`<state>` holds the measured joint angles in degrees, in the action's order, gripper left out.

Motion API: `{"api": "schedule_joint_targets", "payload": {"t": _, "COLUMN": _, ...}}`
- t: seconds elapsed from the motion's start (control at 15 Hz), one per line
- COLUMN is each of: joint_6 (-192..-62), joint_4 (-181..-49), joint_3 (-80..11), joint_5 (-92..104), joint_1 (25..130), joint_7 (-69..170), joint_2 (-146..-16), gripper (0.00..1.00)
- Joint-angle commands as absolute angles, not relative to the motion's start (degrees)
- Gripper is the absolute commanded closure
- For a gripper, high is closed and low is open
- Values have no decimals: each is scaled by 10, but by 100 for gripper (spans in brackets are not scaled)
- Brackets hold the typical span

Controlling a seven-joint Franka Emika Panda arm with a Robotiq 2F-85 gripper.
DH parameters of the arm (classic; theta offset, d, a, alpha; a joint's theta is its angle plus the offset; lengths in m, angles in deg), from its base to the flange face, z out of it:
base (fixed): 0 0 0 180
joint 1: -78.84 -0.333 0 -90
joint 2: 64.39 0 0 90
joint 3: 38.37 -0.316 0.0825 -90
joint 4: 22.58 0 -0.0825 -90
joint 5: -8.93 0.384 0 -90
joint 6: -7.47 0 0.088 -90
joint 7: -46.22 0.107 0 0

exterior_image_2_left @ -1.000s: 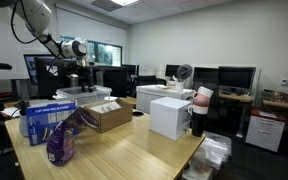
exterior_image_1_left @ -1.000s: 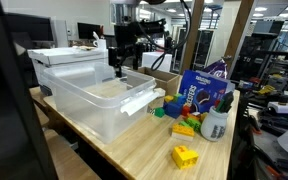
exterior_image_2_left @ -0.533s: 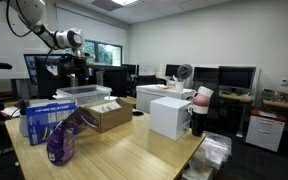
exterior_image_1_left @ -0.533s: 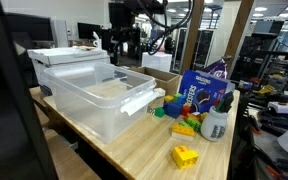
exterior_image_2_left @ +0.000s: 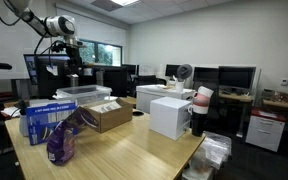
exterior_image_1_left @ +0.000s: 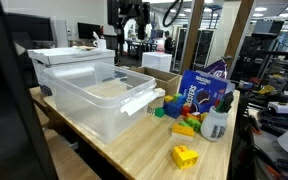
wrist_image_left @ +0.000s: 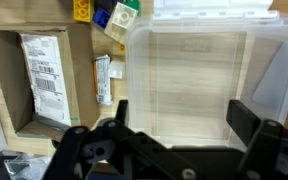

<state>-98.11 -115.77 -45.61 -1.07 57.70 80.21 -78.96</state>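
The bin is a big clear tub that sits on the counter, close to its edge. Its top is open, so an arm can reach in from above. A white latch handle sticks out at one end, up out of the way. The gripper hangs high over the bin and touches nothing. Its jaws are spread wide and they hold nothing. They point down, so the wrist view looks right into the bin past the gripper.

Just beside the bin is an open box with a paper label lying in it. A small white packet lies between the box and the bin. Toy blocks are bunched near a blue box and a bottle. One yellow block lies apart, nearer the front.

Some things are hard to see. The bin is see-through, so the wood shows under it, and I cannot tell if anything pale lies inside. The top of the gripper is cut off in an exterior view. From the far side, the bin is small and partly behind the blue box, and the gripper is dark against the window. The wrist view cuts off one side of the bin.
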Motion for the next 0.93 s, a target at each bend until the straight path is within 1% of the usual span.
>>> {"api": "schedule_joint_targets", "payload": {"t": 0.0, "joint_6": -947, "joint_4": -1207, "joint_3": -470, "joint_5": 3, "joint_1": 590, "joint_7": 804, "joint_2": -723, "gripper": 0}}
{"api": "schedule_joint_targets", "payload": {"t": 0.33, "joint_6": -985, "joint_4": -1282, "joint_3": -482, "joint_5": 18, "joint_1": 600, "joint_7": 809, "joint_2": -646, "gripper": 0}}
{"api": "schedule_joint_targets", "payload": {"t": 0.87, "joint_6": -999, "joint_4": -1403, "joint_3": -509, "joint_5": 65, "joint_1": 619, "joint_7": 836, "joint_2": -524, "gripper": 0}}
